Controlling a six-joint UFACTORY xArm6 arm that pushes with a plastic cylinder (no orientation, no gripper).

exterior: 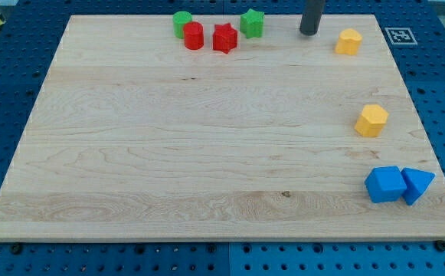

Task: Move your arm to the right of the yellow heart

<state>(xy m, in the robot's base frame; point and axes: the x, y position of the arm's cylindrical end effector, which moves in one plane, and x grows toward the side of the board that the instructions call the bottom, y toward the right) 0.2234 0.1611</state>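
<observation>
Near the view's top edge of the tabletop: my tip just left of the yellow heart, not touching. Wrong side for now; probably needs skirting round to avoid nudging it. No pincer visible, so cannot tell its state.

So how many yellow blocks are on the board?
2. One yellow block sits near the view's top right, just right of my tip. The other yellow block is lower, by the right edge. None look hidden.

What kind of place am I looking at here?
Probably a robotics lab bench. A wooden board lies on a blue perforated table, a printed marker tag sits at one corner, and my tip stands among small coloured blocks.
</observation>
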